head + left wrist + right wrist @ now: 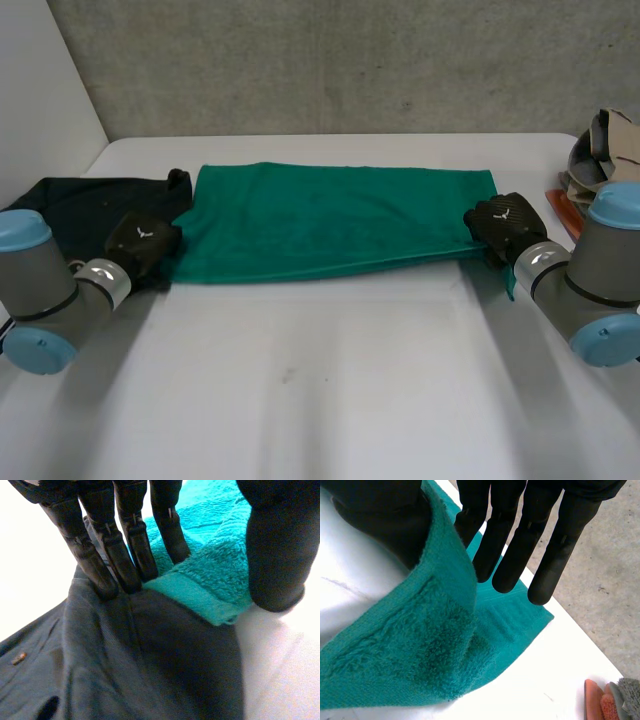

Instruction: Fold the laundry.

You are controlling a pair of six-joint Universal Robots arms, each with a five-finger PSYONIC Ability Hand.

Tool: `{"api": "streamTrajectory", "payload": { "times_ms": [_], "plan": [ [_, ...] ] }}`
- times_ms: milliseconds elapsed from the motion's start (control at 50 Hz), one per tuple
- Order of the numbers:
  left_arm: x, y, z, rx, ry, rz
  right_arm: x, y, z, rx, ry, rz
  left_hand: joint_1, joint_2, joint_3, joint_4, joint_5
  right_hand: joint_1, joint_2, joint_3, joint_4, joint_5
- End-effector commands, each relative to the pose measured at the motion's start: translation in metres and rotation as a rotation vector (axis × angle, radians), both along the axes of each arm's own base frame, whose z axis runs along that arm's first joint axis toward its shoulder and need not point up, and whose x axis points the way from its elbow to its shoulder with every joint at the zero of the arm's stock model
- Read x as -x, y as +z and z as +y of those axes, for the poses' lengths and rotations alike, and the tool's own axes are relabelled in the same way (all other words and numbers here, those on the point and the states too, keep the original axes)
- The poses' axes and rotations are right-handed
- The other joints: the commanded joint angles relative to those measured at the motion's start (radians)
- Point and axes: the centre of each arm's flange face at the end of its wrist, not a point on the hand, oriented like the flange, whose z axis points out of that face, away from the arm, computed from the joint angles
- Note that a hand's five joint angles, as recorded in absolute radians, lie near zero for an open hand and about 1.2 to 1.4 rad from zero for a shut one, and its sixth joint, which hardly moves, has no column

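Observation:
A green towel (330, 220) lies spread out across the white table (320, 390). My left hand (140, 240) is at its near left corner, where the towel overlaps a dark garment (80, 205). In the left wrist view the straight fingers (125, 555) rest their tips on the dark garment (150, 655) and the towel's edge (220, 570), with the thumb (275, 555) apart beside the flat corner. My right hand (505, 225) is at the near right corner. There the towel (420, 645) rises in a fold pinched between thumb (385, 520) and straight fingers (505, 545).
A pile of other laundry (600, 150) sits at the table's far right edge, with an orange piece (562, 210) beside my right arm; its cloths (600, 700) lie beyond the towel's corner. The dark garment spreads to the table's left edge.

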Motion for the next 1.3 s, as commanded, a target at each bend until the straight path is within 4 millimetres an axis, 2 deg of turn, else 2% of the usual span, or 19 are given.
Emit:
{"api": "streamTrajectory", "payload": {
  "times_ms": [20, 200, 300, 380, 400, 440, 480, 560, 620, 680, 740, 800, 820, 900, 960, 1020, 1040, 1140, 1300],
  "plan": [
    [0.002, 0.014, -0.012, 0.058, 0.015, 0.001, 0.001, 0.000, -0.001, 0.000, -0.005, 0.000, 0.264, 0.278, 0.277, 0.271, 0.376, 0.270, 0.224, 0.205, 0.196, 0.194],
    [0.012, 0.025, -0.009, 0.088, -0.004, 0.018, 0.001, 0.001, 0.000, -0.001, -0.007, 0.002, 0.220, 0.234, 0.233, 0.227, 0.332, 0.270, 0.224, 0.205, 0.196, 0.194],
    [0.011, 0.014, -0.010, 0.067, -0.005, 0.008, 0.000, -0.001, 0.001, -0.006, -0.004, 0.002, 0.065, 0.078, 0.077, 0.072, 0.177, 0.270, 0.224, 0.205, 0.196, 0.194],
    [0.011, 0.008, -0.009, 0.060, -0.011, -0.017, 0.000, 0.000, 0.001, -0.004, -0.004, 0.002, 0.047, 0.060, 0.059, 0.054, 0.159, 0.270, 0.224, 0.205, 0.196, 0.194],
    [0.010, 0.008, -0.009, 0.060, -0.011, -0.021, 0.000, 0.000, 0.001, -0.004, -0.004, 0.002, 0.073, 0.087, 0.086, 0.080, 0.185, 0.270, 0.224, 0.205, 0.196, 0.194],
    [0.011, 0.011, -0.005, 0.057, -0.018, -0.032, 0.000, 0.002, 0.001, -0.001, -0.002, 0.002, 0.488, 0.502, 0.501, 0.495, 0.600, 0.270, 0.224, 0.205, 0.196, 0.194],
    [0.011, 0.016, 0.000, 0.056, -0.020, -0.037, -0.001, 0.004, 0.002, -0.004, -0.002, 0.003, 0.566, 0.580, 0.579, 0.573, 0.678, 0.270, 0.224, 0.205, 0.196, 0.194],
    [0.013, 0.038, 0.024, 0.028, -0.027, -0.032, 0.002, 0.016, 0.007, -0.015, -0.010, 0.009, 0.566, 0.580, 0.579, 0.573, 0.678, 0.270, 0.224, 0.205, 0.196, 0.194],
    [0.016, 0.051, 0.053, -0.021, -0.043, -0.047, 0.007, 0.027, 0.018, -0.062, -0.008, 0.050, 0.566, 0.580, 0.579, 0.573, 0.678, 0.270, 0.224, 0.205, 0.196, 0.194],
    [0.013, 0.057, 0.086, -0.093, -0.055, -0.093, 0.019, 0.033, 0.033, -0.145, 0.004, 0.155, 0.566, 0.580, 0.579, 0.573, 0.678, 0.270, 0.224, 0.205, 0.196, 0.194],
    [-0.003, 0.061, 0.133, -0.235, -0.039, -0.220, 0.042, 0.035, 0.062, -0.285, 0.057, 0.371, 0.566, 0.580, 0.579, 0.573, 0.678, 0.270, 0.224, 0.205, 0.196, 0.194],
    [-0.012, 0.062, 0.161, -0.332, -0.034, -0.290, 0.055, 0.032, 0.084, -0.385, 0.129, 0.507, 0.566, 0.580, 0.579, 0.573, 0.678, 0.270, 0.224, 0.205, 0.196, 0.194],
    [-0.016, 0.062, 0.177, -0.392, -0.039, -0.329, 0.063, 0.031, 0.095, -0.440, 0.179, 0.583, 0.566, 0.580, 0.579, 0.573, 0.678, 0.270, 0.224, 0.205, 0.196, 0.194],
    [-0.020, 0.064, 0.195, -0.459, -0.045, -0.383, 0.071, 0.028, 0.107, -0.475, 0.267, 0.681, 0.566, 0.580, 0.579, 0.573, 0.678, 0.270, 0.224, 0.205, 0.196, 0.194],
    [-0.020, 0.065, 0.192, -0.445, -0.038, -0.391, 0.071, 0.025, 0.103, -0.466, 0.242, 0.666, 0.566, 0.580, 0.579, 0.573, 0.678, 0.270, 0.224, 0.205, 0.196, 0.194],
    [-0.016, 0.068, 0.180, -0.401, -0.032, -0.390, 0.072, 0.027, 0.089, -0.415, 0.187, 0.663, 0.566, 0.580, 0.579, 0.573, 0.678, 0.270, 0.224, 0.205, 0.196, 0.194],
    [-0.014, 0.068, 0.176, -0.390, -0.033, -0.390, 0.072, 0.031, 0.077, -0.355, 0.152, 0.652, 0.566, 0.580, 0.579, 0.573, 0.678, 0.270, 0.224, 0.205, 0.196, 0.194],
    [0.007, 0.067, 0.140, -0.318, -0.014, -0.335, 0.065, 0.037, 0.041, -0.202, 0.047, 0.541, 0.566, 0.580, 0.579, 0.573, 0.678, 0.270, 0.224, 0.205, 0.196, 0.194],
    [0.034, 0.066, 0.081, -0.193, 0.082, -0.192, 0.044, 0.021, -0.008, 0.003, -0.010, 0.411, 0.566, 0.580, 0.579, 0.573, 0.678, 0.270, 0.224, 0.205, 0.196, 0.194]
  ]
}}
